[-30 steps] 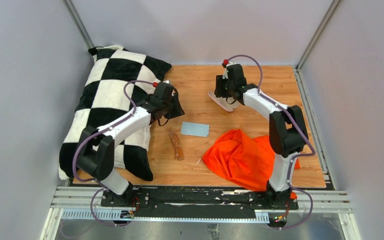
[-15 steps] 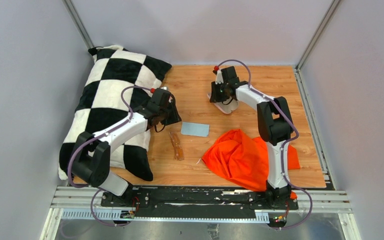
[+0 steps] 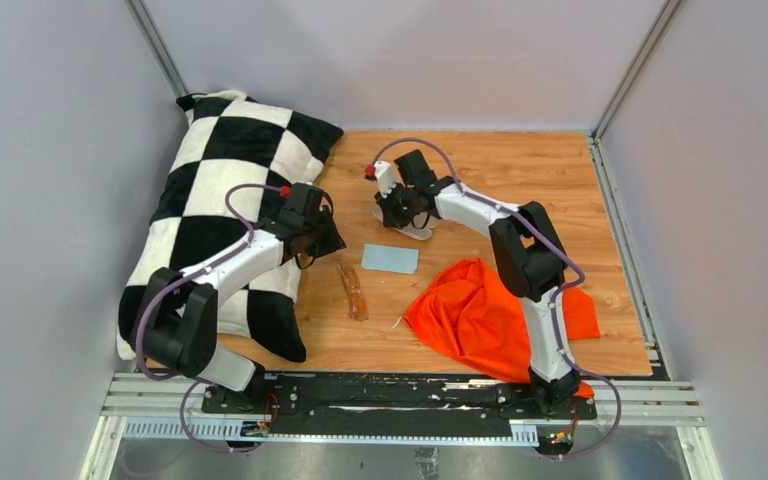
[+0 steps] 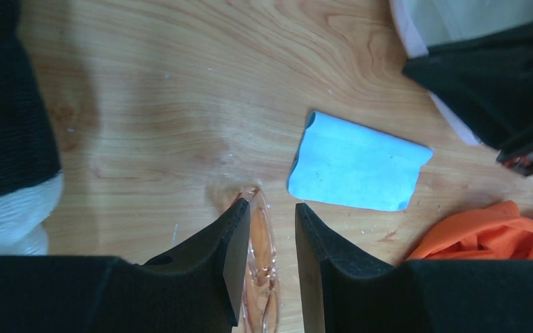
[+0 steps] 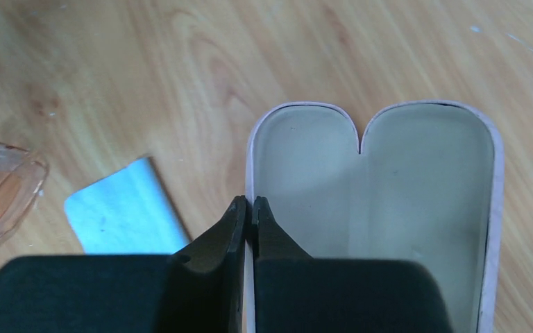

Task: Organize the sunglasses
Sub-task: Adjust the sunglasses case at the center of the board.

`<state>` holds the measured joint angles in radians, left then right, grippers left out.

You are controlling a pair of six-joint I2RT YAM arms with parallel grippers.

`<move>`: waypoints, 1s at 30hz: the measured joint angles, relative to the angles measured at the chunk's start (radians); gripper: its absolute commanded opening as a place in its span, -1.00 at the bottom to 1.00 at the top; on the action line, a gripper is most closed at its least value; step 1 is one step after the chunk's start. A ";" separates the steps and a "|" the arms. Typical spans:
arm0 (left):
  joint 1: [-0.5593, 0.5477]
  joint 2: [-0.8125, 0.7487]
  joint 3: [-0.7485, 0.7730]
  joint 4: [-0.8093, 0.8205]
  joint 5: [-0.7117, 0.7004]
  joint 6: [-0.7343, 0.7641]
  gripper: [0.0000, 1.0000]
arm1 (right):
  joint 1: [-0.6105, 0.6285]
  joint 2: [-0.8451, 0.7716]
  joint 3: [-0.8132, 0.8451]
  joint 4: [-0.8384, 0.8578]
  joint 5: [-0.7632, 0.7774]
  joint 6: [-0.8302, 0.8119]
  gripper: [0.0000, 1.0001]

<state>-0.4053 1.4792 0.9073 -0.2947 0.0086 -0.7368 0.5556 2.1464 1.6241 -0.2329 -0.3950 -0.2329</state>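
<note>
The checkered pillow overhangs the counter's 9 o'clock edge, and an orange cloth fills the 5 o'clock corner. Bare wood lies open toward 1 o'clock. The sunglasses lie flat near the centre, long axis about 11 to 5 o'clock, with the blue cloth just at their 1 o'clock. The left hand, fingers apart, hovers over their far end. The right hand is clamped on the rim of the open pink case. Grey walls close three sides.
</note>
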 measured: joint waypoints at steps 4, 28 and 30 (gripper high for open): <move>0.024 -0.018 -0.016 0.001 0.008 -0.010 -0.27 | 0.042 -0.012 -0.024 -0.001 0.002 -0.058 -0.36; 0.003 0.278 0.113 0.066 0.170 0.113 0.08 | 0.006 -0.520 -0.684 0.253 0.030 0.583 0.01; 0.000 0.302 0.132 0.066 0.172 0.134 0.08 | 0.005 -0.520 -0.709 0.265 0.048 0.631 0.00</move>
<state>-0.4053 1.7813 1.0393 -0.2291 0.1810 -0.6033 0.5606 1.6260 0.9150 0.0322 -0.3470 0.3981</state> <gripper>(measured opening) 0.541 0.503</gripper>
